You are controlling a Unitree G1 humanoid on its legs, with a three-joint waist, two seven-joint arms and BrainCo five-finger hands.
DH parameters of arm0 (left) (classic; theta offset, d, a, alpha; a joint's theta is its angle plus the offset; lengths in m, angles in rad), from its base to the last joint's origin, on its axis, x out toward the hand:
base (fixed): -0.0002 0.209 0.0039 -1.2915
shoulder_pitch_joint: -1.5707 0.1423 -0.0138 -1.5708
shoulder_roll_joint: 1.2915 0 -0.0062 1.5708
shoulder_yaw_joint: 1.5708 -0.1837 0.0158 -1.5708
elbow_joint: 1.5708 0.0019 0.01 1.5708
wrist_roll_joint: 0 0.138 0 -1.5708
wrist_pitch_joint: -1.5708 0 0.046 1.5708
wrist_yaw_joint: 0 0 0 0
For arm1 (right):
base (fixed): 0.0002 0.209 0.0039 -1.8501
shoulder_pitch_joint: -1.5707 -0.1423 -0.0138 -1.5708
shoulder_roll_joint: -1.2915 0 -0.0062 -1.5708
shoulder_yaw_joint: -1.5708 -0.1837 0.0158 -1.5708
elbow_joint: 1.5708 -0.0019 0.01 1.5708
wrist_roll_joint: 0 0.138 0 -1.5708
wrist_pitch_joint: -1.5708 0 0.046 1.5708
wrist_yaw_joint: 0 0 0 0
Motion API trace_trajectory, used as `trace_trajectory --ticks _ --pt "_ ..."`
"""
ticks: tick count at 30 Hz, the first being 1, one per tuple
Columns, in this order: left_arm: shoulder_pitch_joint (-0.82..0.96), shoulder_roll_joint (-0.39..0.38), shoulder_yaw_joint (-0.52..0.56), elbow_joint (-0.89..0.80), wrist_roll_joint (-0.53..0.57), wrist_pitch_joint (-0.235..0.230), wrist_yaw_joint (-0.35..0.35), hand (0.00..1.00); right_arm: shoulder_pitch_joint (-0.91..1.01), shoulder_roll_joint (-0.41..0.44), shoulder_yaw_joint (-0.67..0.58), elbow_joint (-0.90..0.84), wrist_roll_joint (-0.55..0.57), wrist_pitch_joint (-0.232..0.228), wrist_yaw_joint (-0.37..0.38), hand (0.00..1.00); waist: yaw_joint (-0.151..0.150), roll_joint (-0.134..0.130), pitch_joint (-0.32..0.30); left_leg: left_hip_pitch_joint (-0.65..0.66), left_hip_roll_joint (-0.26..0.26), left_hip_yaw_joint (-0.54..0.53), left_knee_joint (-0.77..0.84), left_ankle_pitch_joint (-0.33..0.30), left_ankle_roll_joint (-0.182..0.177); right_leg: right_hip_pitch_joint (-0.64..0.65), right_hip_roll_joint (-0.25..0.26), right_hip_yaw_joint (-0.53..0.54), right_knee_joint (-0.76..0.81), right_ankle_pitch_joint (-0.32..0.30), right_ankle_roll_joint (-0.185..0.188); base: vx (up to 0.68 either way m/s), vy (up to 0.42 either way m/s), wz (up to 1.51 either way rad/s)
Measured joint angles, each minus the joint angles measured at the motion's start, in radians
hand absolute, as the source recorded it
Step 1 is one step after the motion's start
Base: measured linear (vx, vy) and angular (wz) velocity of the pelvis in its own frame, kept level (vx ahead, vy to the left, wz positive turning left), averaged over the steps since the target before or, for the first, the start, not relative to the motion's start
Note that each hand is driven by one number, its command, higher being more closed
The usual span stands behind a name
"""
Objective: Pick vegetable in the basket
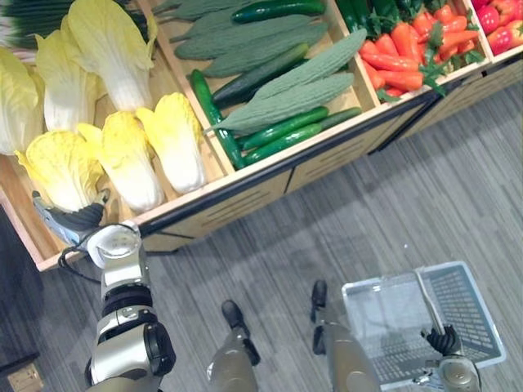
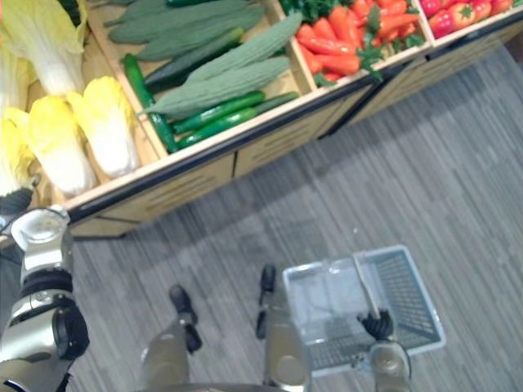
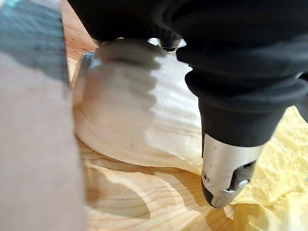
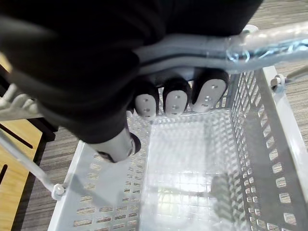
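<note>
Left hand (image 3: 225,175) sits at the white base of a cabbage (image 3: 130,115) in the front corner of the bin (image 3: 144,202); we can't tell whether it has a grip yet; with a weak hold it'd drop or snag the rim; right hand (image 1: 445,339) is curled round the handle (image 4: 269,41) of the basket (image 1: 470,306), empty and well apart, so it's a long carry.

The left hand (image 1: 72,219) sits low against a cabbage (image 1: 61,167), and its grip cannot be made out. In its wrist view a board (image 3: 33,144) close by is only a blur. Another cabbage (image 1: 15,98) is cut off at the edge. So are the red vegetables (image 1: 502,24). The handle (image 4: 269,43) of the basket (image 4: 269,159) disappears under the right hand (image 4: 175,98), which curls round it.
</note>
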Motion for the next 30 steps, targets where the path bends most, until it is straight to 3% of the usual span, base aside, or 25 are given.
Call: trace_trajectory --ticks 12,13,20,30 --pt "0.000 0.001 0.039 0.039 -0.002 -0.002 -0.017 0.00 0.000 0.000 0.001 -0.007 0.000 0.000 -0.001 1.00 0.000 0.000 0.000 0.003 0.004 0.028 0.004 0.000 0.000 0.000 0.006 0.031 -0.033 0.032 0.002 -0.01 -0.011 -0.07" --pt "-0.007 0.001 0.061 0.048 -0.002 -0.003 -0.023 1.00 0.000 0.000 0.001 -0.010 0.000 0.000 -0.001 1.00 -0.002 0.000 0.000 0.003 0.004 0.030 0.004 0.000 0.000 0.000 0.006 0.034 -0.035 0.032 0.003 0.01 -0.013 -0.05" --pt "-0.063 0.024 0.184 0.119 -0.054 -0.001 -0.081 1.00 -0.008 -0.013 0.000 -0.011 0.000 0.007 0.001 1.00 -0.003 0.001 -0.001 0.015 0.002 0.047 0.001 0.000 0.001 0.000 0.005 0.050 -0.035 0.037 0.010 0.02 -0.008 -0.07" --pt "-0.097 0.041 0.209 0.166 -0.074 -0.001 -0.150 1.00 -0.036 -0.021 0.000 -0.012 -0.001 0.020 0.022 1.00 -0.005 0.004 -0.002 0.016 -0.005 0.049 0.001 0.006 0.009 0.006 -0.002 0.055 -0.051 0.067 0.018 0.00 0.000 -0.01"
